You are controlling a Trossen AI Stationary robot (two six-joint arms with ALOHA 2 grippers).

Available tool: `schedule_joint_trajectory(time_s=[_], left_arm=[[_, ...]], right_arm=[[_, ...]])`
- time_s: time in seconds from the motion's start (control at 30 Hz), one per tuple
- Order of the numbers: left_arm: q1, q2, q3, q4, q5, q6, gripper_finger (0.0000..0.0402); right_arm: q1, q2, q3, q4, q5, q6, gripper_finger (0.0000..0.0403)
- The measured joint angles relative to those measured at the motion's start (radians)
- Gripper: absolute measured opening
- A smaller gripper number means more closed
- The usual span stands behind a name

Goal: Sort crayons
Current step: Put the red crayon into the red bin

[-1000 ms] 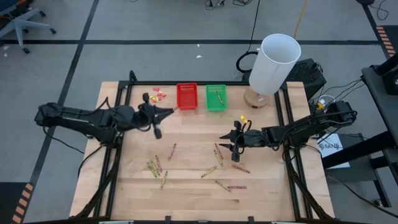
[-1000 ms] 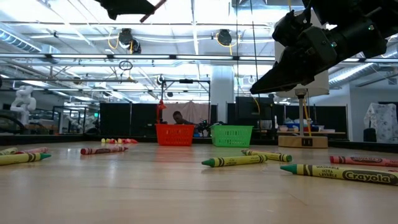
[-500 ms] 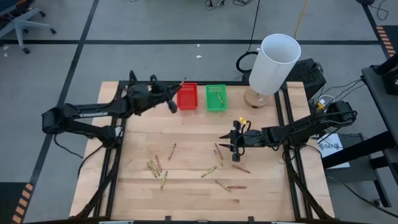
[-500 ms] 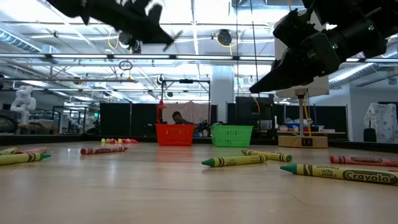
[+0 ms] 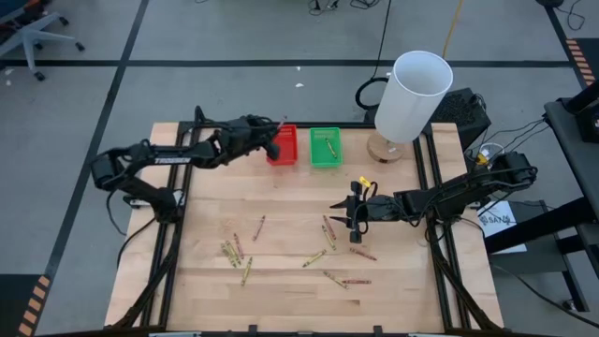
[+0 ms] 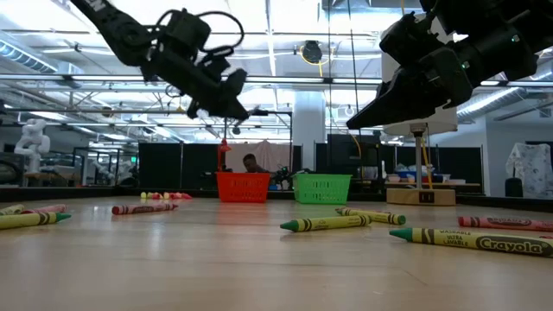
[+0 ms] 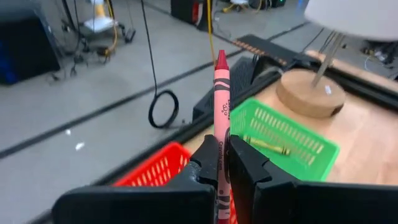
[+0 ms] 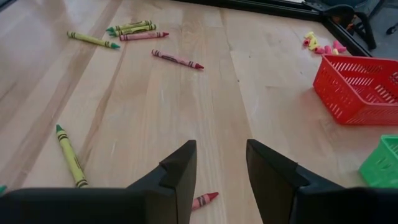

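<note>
Crayons lie scattered over the tabletop in the high view, a loose cluster well below the left tool and more just beside the right tool. The left tool hangs over the red basket, which reads as the spot where its load is meant to drop; the green basket stands just beside it and already has a yellow-green crayon inside. The right tool waits low above the middle of the tabletop, holding nothing.

The low view adds height: the left tool is well above the red basket, so the drop is not yet made. Yellow-green crayons lie flat in the foreground, under the right tool.

The left wrist view settles what the others blur. The left tool's fingers are closed tight on a reddish crayon, gripped near its lower half with the tip pointing away, the red basket directly beneath and the green basket beyond. Matching colour to basket seems the reason for this position.

The right wrist view shows the right tool about half open and empty, a reddish crayon on the tabletop between its fingers, perhaps the next pick. Other crayons lie farther ahead, and small yellow and pink scraps sit beyond the red basket.
</note>
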Motion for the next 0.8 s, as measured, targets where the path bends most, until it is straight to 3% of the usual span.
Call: schedule_joint_trajectory(time_s=[0.5, 0.8], left_arm=[[0.006, 0.151, 0.000, -0.030, 0.003, -0.210, 0.0013], [0.007, 0.176, 0.000, -0.053, 0.004, -0.210, 0.0013]], right_arm=[[0.000, 0.000, 0.000, -0.013, -0.002, 0.041, 0.0127], [0.001, 0.000, 0.000, -0.017, -0.003, 0.051, 0.0127]])
